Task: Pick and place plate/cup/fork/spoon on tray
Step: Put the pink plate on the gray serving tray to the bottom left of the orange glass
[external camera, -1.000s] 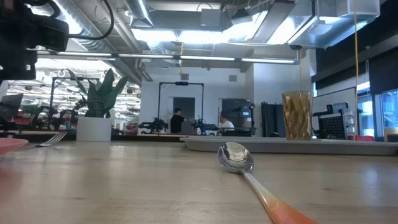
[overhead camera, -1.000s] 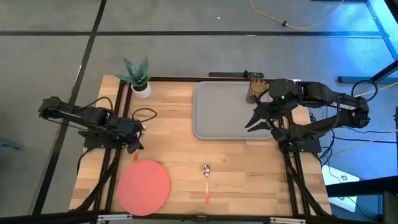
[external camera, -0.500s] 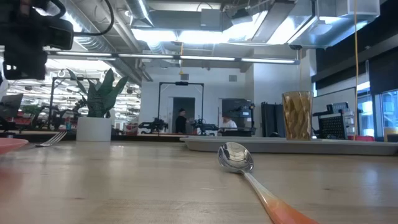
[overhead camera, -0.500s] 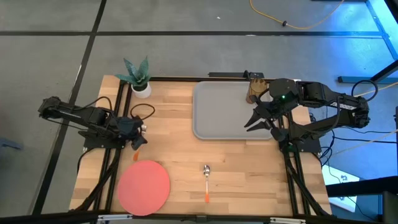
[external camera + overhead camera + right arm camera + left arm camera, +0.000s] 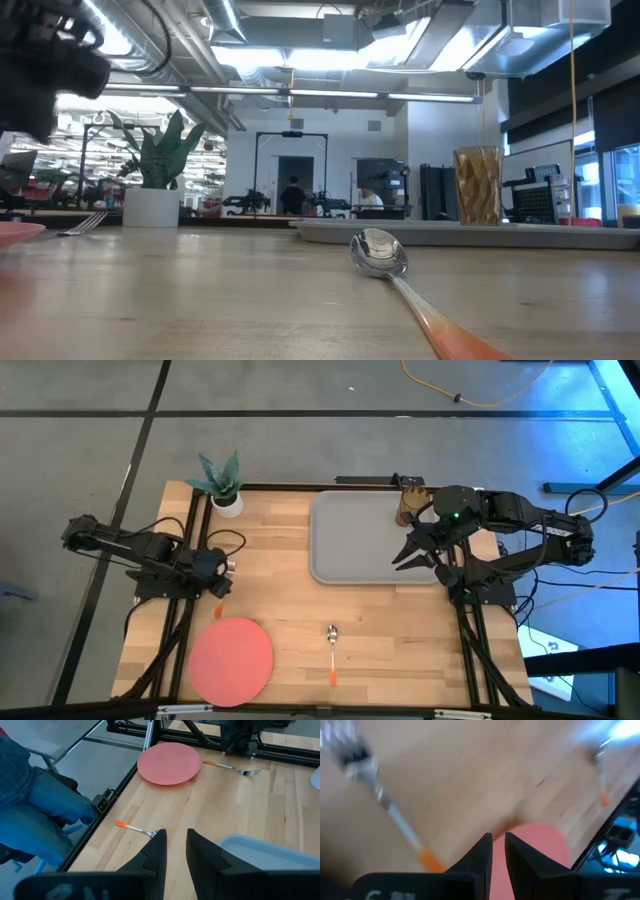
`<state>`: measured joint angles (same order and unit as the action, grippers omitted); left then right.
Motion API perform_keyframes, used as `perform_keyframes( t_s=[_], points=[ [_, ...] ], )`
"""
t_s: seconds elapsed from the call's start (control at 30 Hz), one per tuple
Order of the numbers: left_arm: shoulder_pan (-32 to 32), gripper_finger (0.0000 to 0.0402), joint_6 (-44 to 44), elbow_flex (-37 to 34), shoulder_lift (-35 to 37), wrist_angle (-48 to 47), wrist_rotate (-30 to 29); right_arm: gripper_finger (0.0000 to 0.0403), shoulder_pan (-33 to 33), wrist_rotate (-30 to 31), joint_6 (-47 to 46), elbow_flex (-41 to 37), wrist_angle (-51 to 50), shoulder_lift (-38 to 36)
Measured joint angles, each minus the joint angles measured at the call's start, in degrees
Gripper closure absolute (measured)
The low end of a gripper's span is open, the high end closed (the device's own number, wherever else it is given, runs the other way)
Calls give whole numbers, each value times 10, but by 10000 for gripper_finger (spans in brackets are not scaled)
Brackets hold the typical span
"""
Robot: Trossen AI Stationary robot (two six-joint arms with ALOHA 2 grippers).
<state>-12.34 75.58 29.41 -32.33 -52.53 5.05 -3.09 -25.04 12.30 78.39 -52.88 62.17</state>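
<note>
- Left gripper [image 5: 222,588] above the desk [image 5: 290,610] just beyond the plate [image 5: 231,659], jaws nearly pressed together, empty.
- Fork [image 5: 231,767] beside plate.
- Right gripper [image 5: 398,560] over tray [image 5: 355,540], jaws narrowly parted, empty.
- Cup [image 5: 407,506] on tray.
- Spoon [image 5: 332,650] near plate.

Both end effectors [image 5: 498,851] [image 5: 176,847] nearly closed, empty

A: What can't you make out?

B: From above, the fork [image 5: 217,600] is almost wholly hidden under the left gripper [image 5: 222,582], at about twelve o'clock from the plate [image 5: 231,658]. In the low view that plate [image 5: 18,232] is cut off at the nine o'clock edge.

A: And the wrist cameras?

B: The left one is smeared; the fork [image 5: 380,800] and spoon [image 5: 601,775] are only blurs. The spoon [image 5: 137,829] runs behind the right gripper [image 5: 175,847] fingertips.
</note>
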Motion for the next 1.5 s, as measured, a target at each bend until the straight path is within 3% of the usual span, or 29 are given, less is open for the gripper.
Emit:
perform_keyframes(
  t_s=[0.23,0.4,0.57,0.67,0.97,1.5],
  points=[
    [0,356,23,0,1,7,65,330,0,0,1,0,0,0],
    [-3,356,24,0,1,31,74,330,0,0,1,0,0,0],
    [-15,356,-21,0,-7,115,111,330,0,0,1,0,0,0],
    [-34,356,-110,0,-17,170,97,330,0,0,1,0,0,0],
    [-82,356,-281,0,-97,170,37,330,0,0,2,0,0,0],
    [-134,356,-359,0,-284,198,27,330,0,0,4,0,-1,0]
  ],
)
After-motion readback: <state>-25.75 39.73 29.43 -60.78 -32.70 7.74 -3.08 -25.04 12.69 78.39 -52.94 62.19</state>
